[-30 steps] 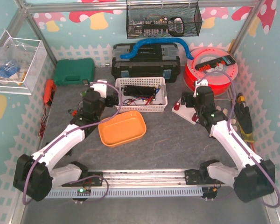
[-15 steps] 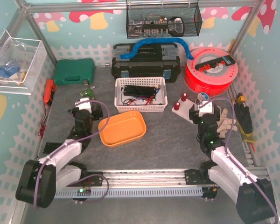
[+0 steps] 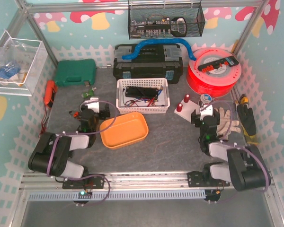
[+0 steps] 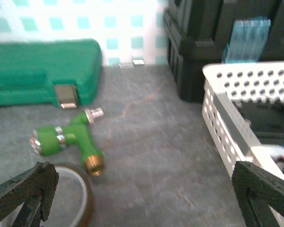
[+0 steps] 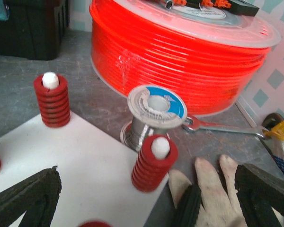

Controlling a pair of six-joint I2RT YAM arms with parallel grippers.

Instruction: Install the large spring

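A white base plate (image 5: 85, 161) lies in front of my right gripper (image 5: 144, 201). Red springs sit over its white pegs: one at the far left (image 5: 52, 100), one at the near right corner (image 5: 154, 163). Two more red springs are cut off at the left and bottom edges. In the top view the plate (image 3: 185, 112) is just left of my right gripper (image 3: 206, 109), which is open, empty and low over the table. My left gripper (image 3: 91, 104) is open and empty at the left; its fingertips (image 4: 23, 194) frame bare table.
An orange tray (image 3: 124, 129) and a white basket (image 3: 143, 95) sit mid-table. A solder spool (image 5: 156, 106), red filament reel (image 5: 180, 56), wrench (image 5: 217, 126) and work glove (image 5: 213, 189) crowd the right. A green nozzle (image 4: 68, 139), tape roll (image 4: 80, 189) and green case (image 4: 38, 71) lie at the left.
Both arms have drawn back toward their bases and folded low. The right gripper has come away from the spring plate, and the glove beside it now shows.
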